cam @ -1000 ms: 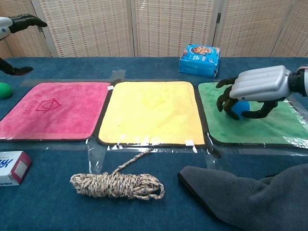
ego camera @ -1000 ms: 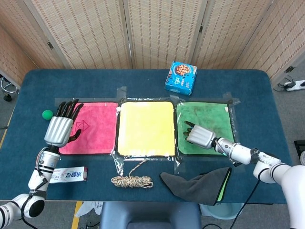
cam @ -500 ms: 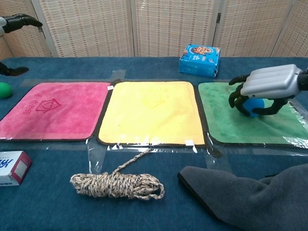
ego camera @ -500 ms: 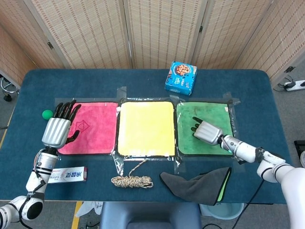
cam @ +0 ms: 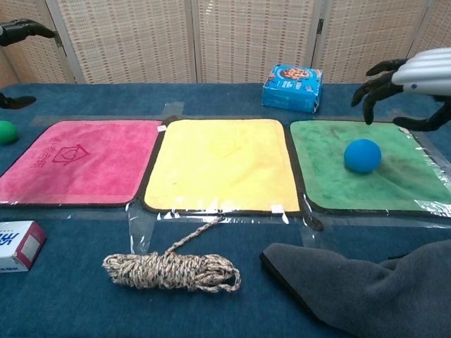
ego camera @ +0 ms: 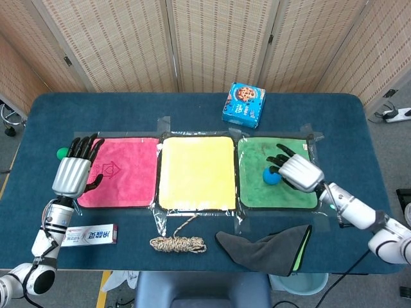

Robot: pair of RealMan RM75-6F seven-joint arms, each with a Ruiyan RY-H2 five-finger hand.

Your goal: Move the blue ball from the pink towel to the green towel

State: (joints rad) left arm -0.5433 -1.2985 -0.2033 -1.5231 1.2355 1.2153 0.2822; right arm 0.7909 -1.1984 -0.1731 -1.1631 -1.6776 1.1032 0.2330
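The blue ball [cam: 362,155] rests on the green towel [cam: 331,183], free of any grasp. Above and just to its right hovers the right hand [cam: 409,74], fingers [cam: 371,89] spread and empty. Far across the table, the left hand [ego camera: 76,172] is raised over the pink towel's [ego camera: 125,172] outer edge, fingers apart, holding nothing.

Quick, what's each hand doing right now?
Left hand: open, holding nothing.
Right hand: open, above the round blue ball, not touching it.
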